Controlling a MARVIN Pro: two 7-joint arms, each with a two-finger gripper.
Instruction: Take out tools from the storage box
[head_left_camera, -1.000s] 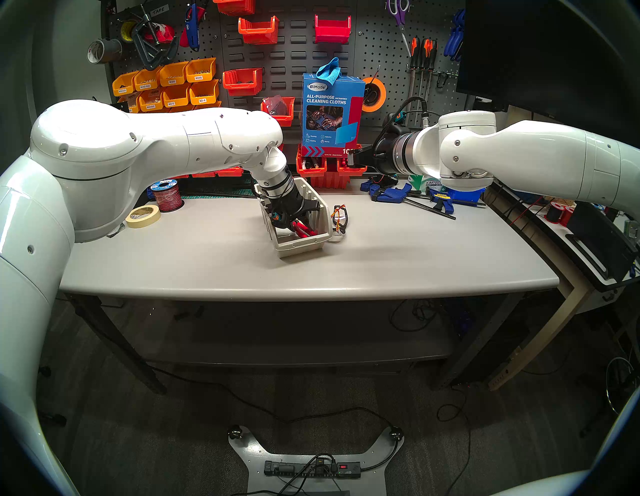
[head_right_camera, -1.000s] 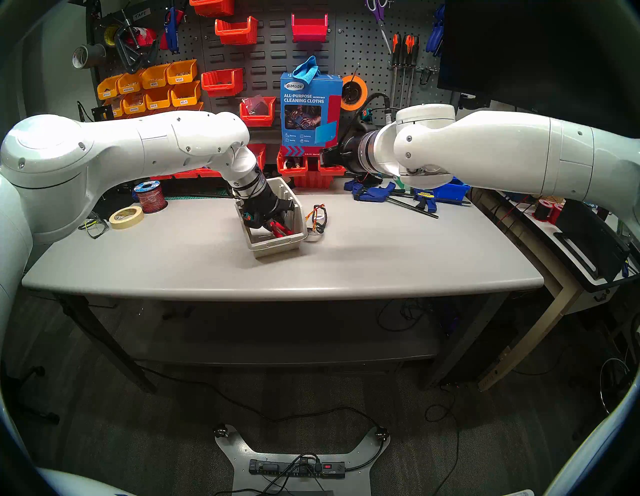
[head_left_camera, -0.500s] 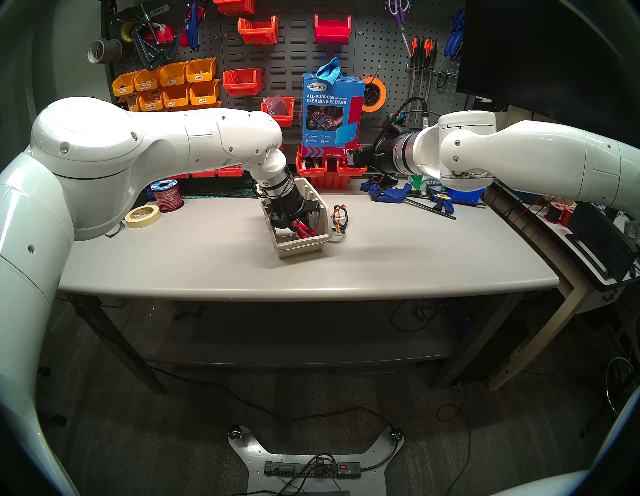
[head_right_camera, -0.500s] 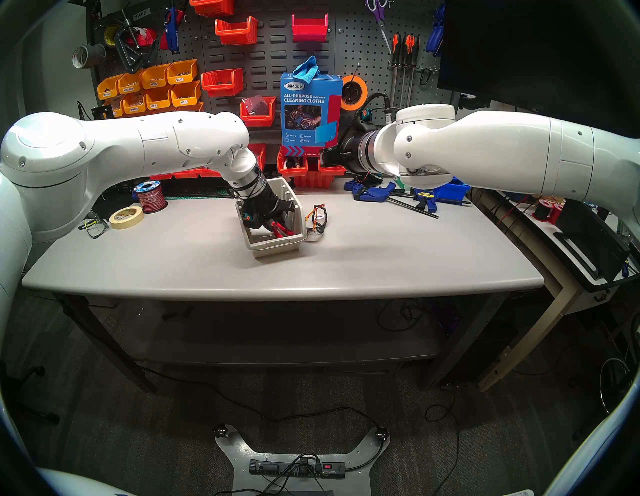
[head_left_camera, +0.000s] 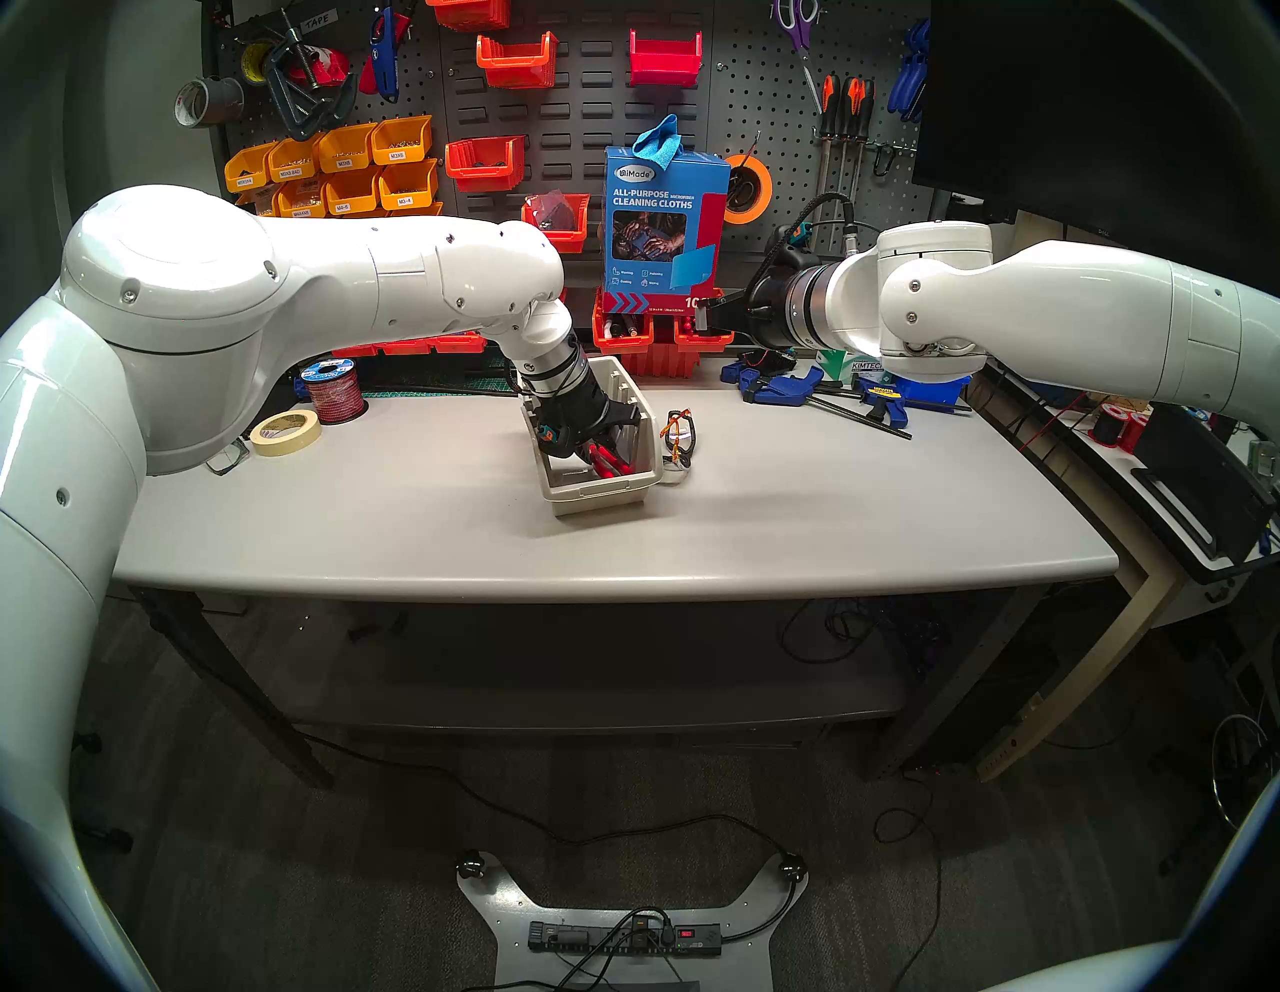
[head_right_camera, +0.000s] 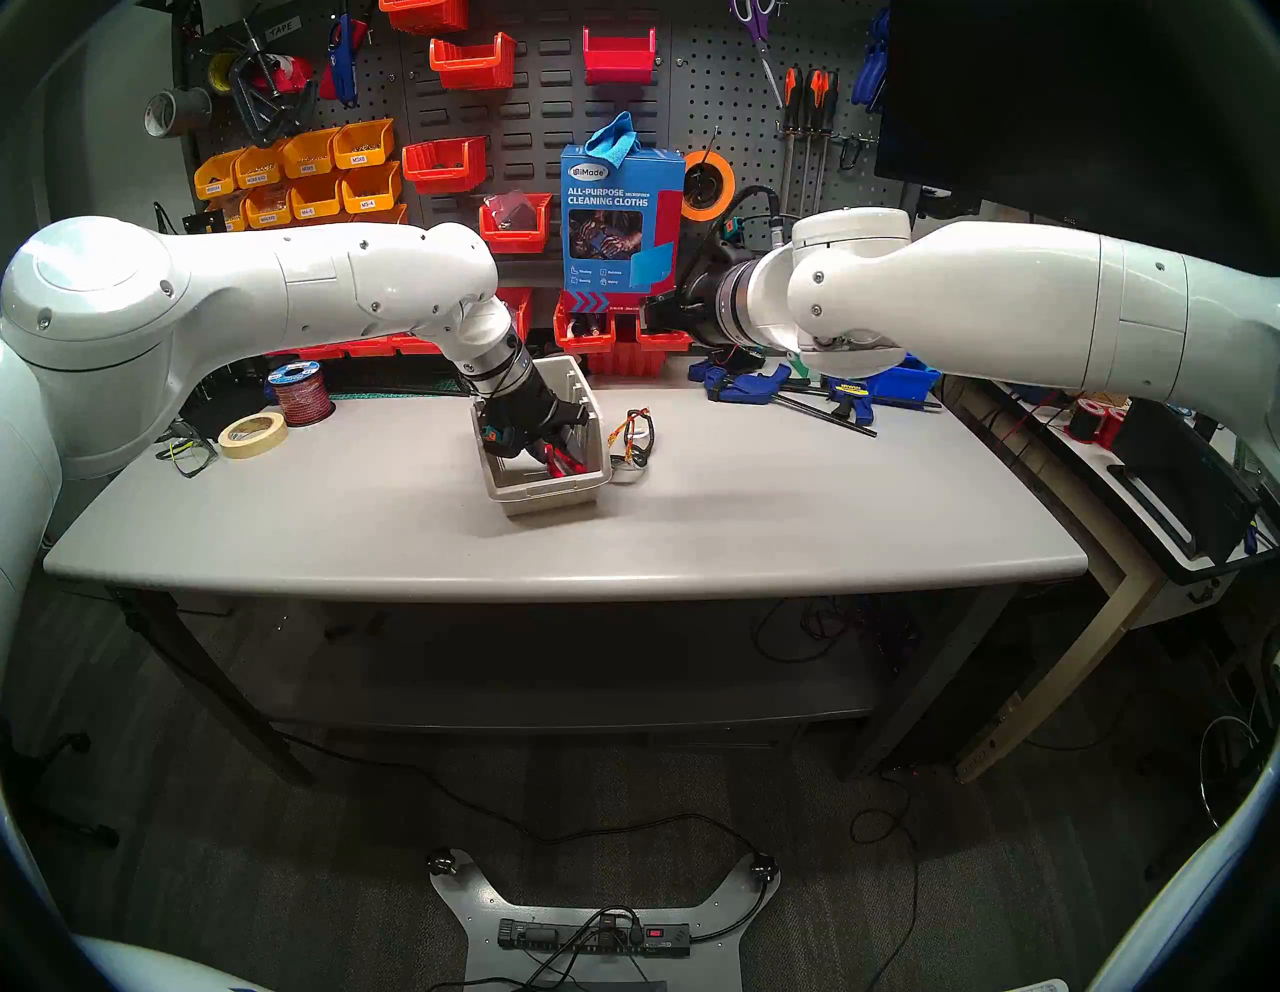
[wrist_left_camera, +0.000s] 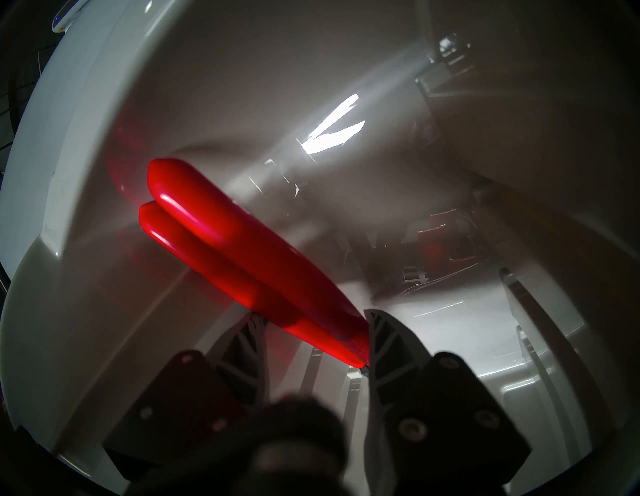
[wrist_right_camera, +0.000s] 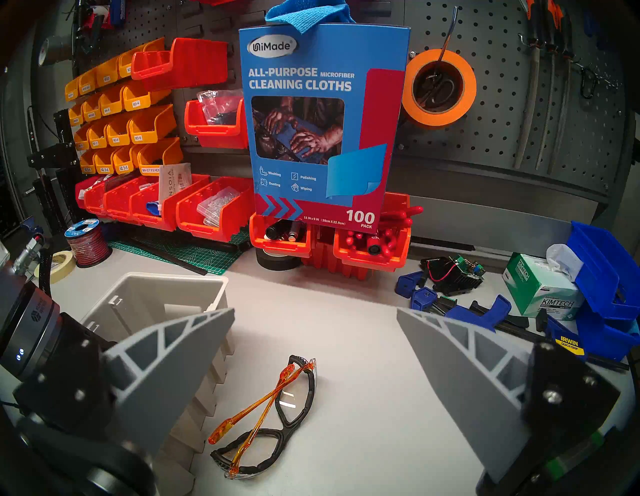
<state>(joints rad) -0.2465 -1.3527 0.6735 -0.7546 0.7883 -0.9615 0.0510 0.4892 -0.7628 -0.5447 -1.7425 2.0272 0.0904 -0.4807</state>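
Pliers with glossy red handles (wrist_left_camera: 242, 256) lie inside the beige-grey ribbed plastic storage box (head_left_camera: 599, 495), pinched low between the left gripper's (wrist_left_camera: 313, 341) narrowed fingers. Lifting could drag the light box along or let the slick handles slip. The right gripper (wrist_right_camera: 315, 350) hangs wide and empty above the orange-armed clear safety glasses (wrist_right_camera: 273, 415), which lie on the table beside the box.

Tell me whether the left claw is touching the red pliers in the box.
Touching. In the left wrist view, the left claw has both fingers pressed against the pliers handles, with no gap.
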